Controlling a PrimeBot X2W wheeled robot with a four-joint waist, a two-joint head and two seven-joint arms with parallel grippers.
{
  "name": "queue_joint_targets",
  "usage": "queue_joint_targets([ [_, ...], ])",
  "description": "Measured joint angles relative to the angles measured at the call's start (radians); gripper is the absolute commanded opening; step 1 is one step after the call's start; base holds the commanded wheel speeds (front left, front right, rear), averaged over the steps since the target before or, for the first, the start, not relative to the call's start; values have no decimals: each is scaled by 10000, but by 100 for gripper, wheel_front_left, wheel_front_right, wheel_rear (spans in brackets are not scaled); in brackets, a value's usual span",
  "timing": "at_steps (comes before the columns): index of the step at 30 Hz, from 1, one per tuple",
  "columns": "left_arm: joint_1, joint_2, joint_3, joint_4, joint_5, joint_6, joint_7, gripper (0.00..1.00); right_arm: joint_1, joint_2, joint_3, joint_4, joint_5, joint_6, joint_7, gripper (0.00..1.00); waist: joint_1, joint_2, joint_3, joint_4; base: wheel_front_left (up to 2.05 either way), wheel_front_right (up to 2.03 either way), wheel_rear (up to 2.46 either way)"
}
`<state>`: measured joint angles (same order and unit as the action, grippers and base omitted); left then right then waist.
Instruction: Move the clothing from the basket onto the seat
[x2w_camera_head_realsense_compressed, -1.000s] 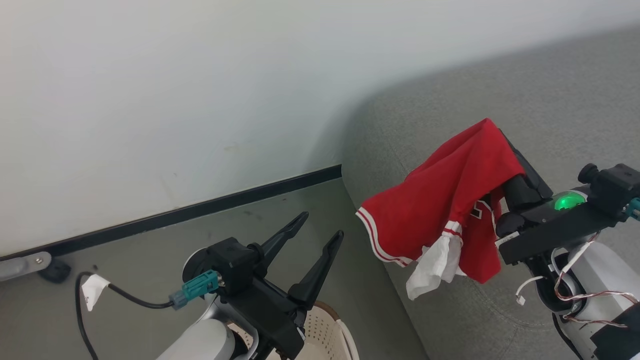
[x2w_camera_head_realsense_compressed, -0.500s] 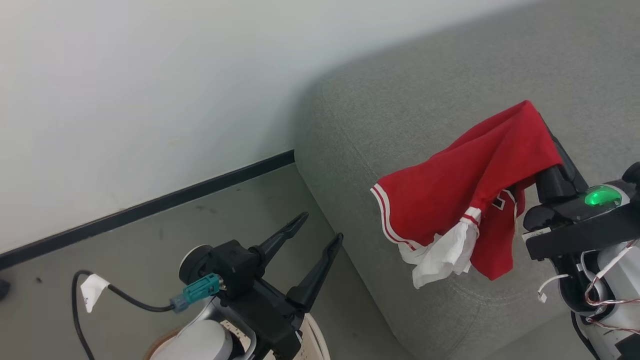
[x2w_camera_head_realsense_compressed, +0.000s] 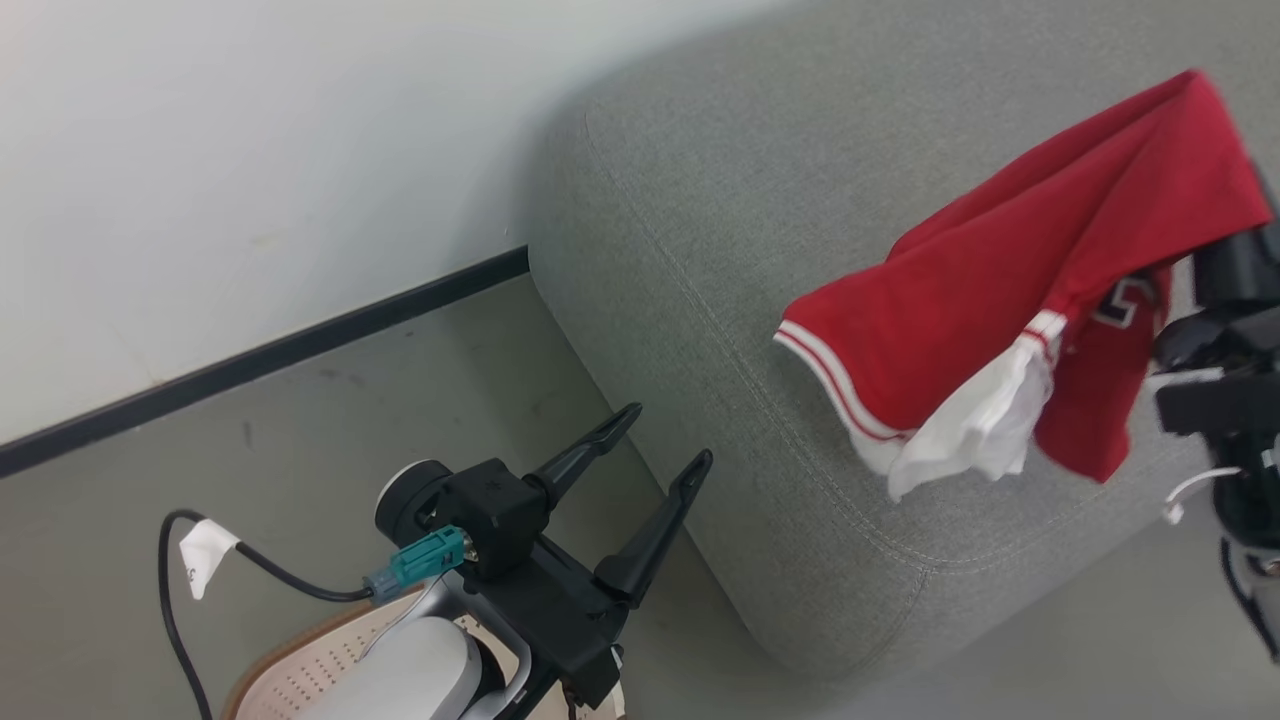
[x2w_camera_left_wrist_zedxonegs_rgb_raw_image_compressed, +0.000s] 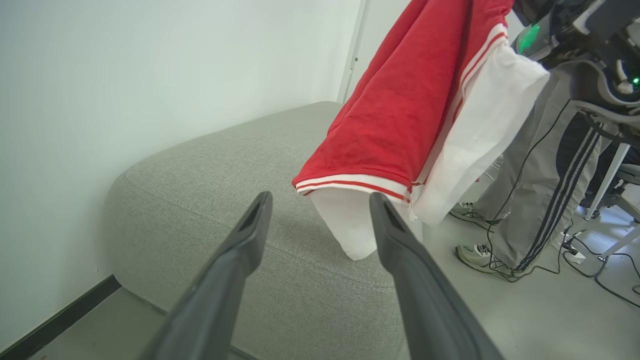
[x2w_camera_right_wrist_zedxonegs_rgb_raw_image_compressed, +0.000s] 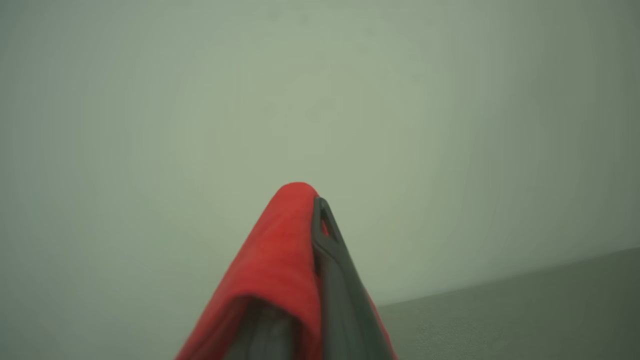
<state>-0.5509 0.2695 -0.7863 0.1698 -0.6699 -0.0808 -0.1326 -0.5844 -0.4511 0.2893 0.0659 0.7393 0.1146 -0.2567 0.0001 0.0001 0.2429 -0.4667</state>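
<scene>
Red clothing with white trim and a white lining hangs over the grey seat, draped on my right gripper, which is shut on its top fold. In the left wrist view the clothing dangles just above the seat, its hem clear of the cushion. My left gripper is open and empty, low beside the seat's front corner, with its fingers pointing at the hanging hem. The beige perforated basket with a brown rim peeks out under my left arm at the bottom left; its inside is hidden.
A pale wall with a black baseboard runs behind the seat. A person's legs in grey striped trousers stand beyond the seat, with cables and a chair leg on the floor. A black cable trails from my left wrist.
The head view has swung, so the seat fills more of the picture. My right gripper with the red clothing now shows higher and farther right. The left gripper stays open.
</scene>
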Motion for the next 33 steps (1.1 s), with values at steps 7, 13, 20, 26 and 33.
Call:
queue_joint_targets([
  [7, -242, -56, -90, -52, 50, -82, 81, 100, -800, -420, -715, 48, 238, 40, 0, 0, 0, 0, 485, 64, 0, 0, 0],
  [13, -511, -33, -136, -144, 136, -88, 169, 100, -2082, -834, -1189, 790, 608, 88, -2, 0, 0, 0, 917, 181, 0, 0, 0],
  [20, -990, -71, -284, -259, 226, -171, 353, 100, -3795, -1639, -1085, 2408, 1060, 90, -4, 0, 1, 0, 1529, 367, 0, 0, 0],
  [26, -1285, -65, -339, -424, 443, -178, 491, 100, -4918, -2034, -570, 3425, 1152, 92, -4, 0, 0, 0, 2043, 526, 0, 0, 0],
  [33, -1757, -75, -410, -587, 522, -257, 694, 100, -5680, -2357, -272, 4568, 1582, 92, -2, 0, 0, 0, 2722, 724, 0, 0, 0],
])
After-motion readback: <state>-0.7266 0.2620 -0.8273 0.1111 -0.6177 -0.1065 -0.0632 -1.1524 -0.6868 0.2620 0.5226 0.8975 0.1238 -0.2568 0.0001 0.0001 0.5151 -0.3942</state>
